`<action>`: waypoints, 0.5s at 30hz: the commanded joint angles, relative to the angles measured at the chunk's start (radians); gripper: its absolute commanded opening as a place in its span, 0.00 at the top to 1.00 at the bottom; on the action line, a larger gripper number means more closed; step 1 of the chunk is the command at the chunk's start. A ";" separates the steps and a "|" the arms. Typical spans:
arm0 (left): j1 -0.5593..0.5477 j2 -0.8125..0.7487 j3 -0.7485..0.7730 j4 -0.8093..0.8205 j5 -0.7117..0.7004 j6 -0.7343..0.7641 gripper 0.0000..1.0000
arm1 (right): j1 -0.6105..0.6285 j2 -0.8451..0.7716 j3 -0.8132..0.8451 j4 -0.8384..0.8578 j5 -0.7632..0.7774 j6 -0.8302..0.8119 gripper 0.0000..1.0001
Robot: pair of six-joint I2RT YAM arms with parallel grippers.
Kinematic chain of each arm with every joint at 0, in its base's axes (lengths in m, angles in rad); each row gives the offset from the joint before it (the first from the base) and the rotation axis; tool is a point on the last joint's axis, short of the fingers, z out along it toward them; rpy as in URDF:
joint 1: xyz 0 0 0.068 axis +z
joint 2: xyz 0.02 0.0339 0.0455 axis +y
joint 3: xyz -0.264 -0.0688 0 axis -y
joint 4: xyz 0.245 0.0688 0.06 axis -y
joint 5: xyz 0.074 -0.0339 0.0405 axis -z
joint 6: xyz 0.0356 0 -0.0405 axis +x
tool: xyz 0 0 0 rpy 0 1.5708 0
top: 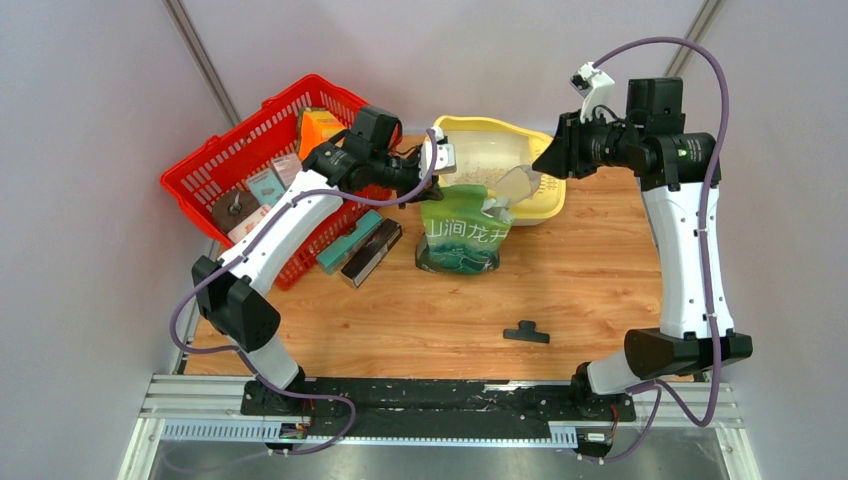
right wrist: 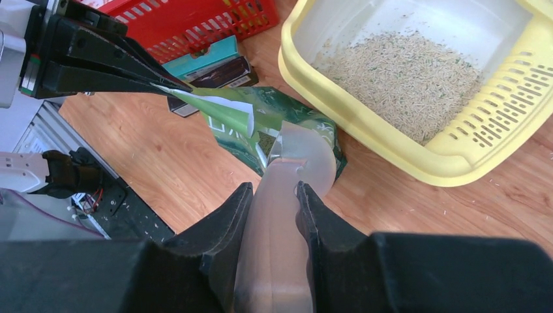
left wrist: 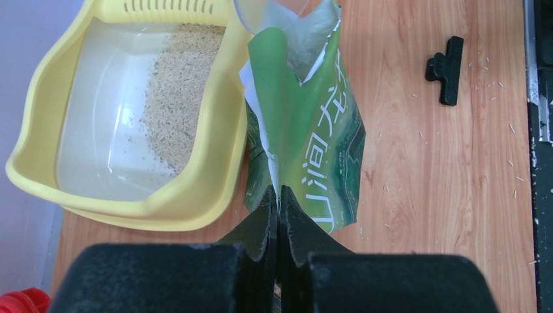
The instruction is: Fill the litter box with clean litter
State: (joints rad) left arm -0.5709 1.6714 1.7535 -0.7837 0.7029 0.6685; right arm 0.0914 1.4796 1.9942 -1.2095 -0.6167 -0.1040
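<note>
The pale yellow litter box [top: 468, 125] stands at the back of the table, with clean litter [left wrist: 176, 98] spread along one side of its white basin. A green printed bag [top: 465, 235] stands open right in front of it. My left gripper [left wrist: 278, 195] is shut on the bag's top edge [right wrist: 195, 98], pinching the thin film flat. My right gripper [right wrist: 274, 192] is shut on the handle of a translucent scoop [right wrist: 297, 156], whose bowl sits at the bag's mouth, beside the litter box [right wrist: 417, 156]. In the right wrist view the litter [right wrist: 404, 78] lies close to the perforated strip.
A red mesh basket [top: 250, 150] with several boxes stands at the back left. Two flat boxes [top: 360, 245] lie between it and the bag. A black clip [top: 526, 332] lies on the wood near the front. Stray granules dot the table.
</note>
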 commanded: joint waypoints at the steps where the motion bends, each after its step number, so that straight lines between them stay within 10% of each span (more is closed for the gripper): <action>1: -0.006 -0.055 -0.012 0.034 0.027 -0.047 1.00 | 0.024 -0.019 -0.011 -0.001 -0.012 0.010 1.00; 15: -0.004 -0.099 -0.044 0.141 0.037 -0.214 1.00 | 0.074 -0.010 -0.038 -0.073 0.103 -0.008 1.00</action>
State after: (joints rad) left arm -0.5709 1.6501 1.7206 -0.7361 0.7033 0.5503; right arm 0.1455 1.4796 1.9762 -1.2446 -0.5705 -0.0978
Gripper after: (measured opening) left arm 0.009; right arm 0.298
